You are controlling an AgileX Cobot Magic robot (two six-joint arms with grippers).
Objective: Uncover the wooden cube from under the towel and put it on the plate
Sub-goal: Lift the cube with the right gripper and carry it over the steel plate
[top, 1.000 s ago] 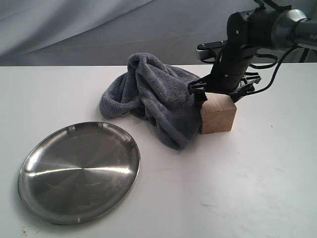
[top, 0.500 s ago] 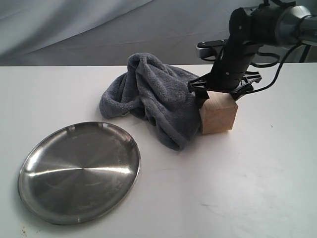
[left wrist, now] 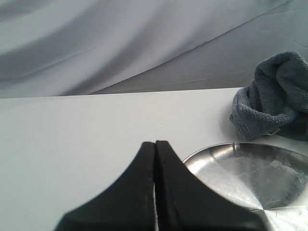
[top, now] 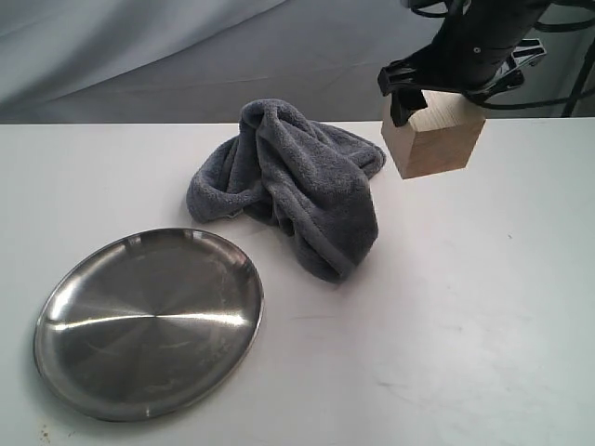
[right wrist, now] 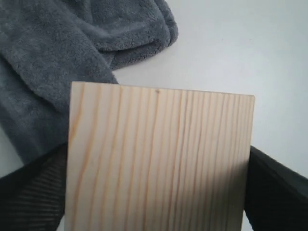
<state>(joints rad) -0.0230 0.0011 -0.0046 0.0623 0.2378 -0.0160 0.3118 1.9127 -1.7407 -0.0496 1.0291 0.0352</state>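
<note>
Wooden cube [top: 434, 141], pale with clear grain, hangs in the air above the white table [top: 446, 325], clamped between the two black fingers of the right gripper [top: 439, 104].

The tabletop fills most of the exterior view. At its front left lies the round, shiny steel plate [top: 149, 321]. Behind the plate, toward the middle, the blue-grey towel [top: 297, 177] sits in a crumpled heap, apart from the plate. The cube is raised to the right of the towel, not touching it.

The right arm [top: 483, 37] reaches in from the upper right corner, its wrist angled down over the cube.

The left gripper [left wrist: 155, 149] points across the table beside the plate's rim, its tips pressed together.
</note>
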